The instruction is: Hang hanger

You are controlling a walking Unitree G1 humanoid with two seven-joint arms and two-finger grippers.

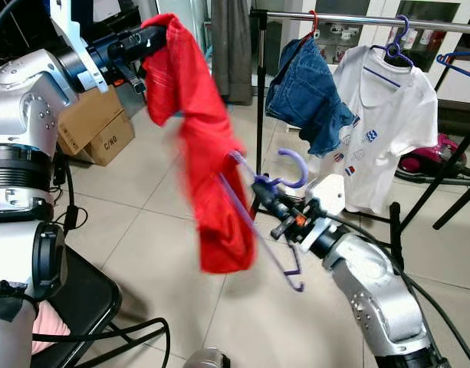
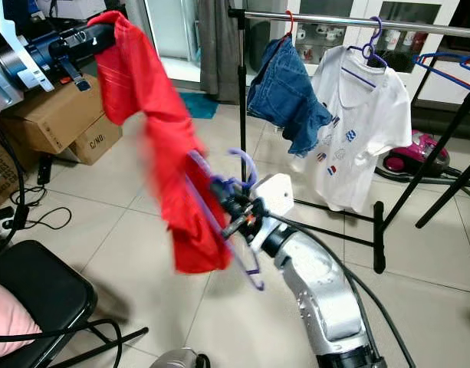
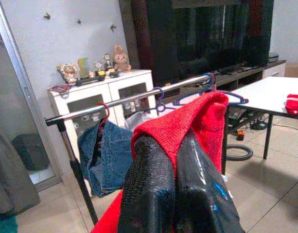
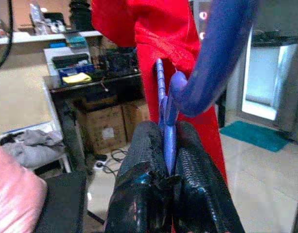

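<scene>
Purple hanger pinched in right gripper; left gripper clamps its draped red garment.

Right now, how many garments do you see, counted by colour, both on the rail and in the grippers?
Red garment, held up by the left gripper, with the purple hanger in the right gripper: 1
Blue denim garment on the rail: 1
White T-shirt on the rail: 1
Total: 3

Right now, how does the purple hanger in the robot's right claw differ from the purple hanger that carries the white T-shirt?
The purple hanger is clamped in the right claw, tilted, away from the rail, with the red garment only partly on it. The hanger with the white T-shirt hooks on the rail, level and fully dressed. Both are purple.
</scene>
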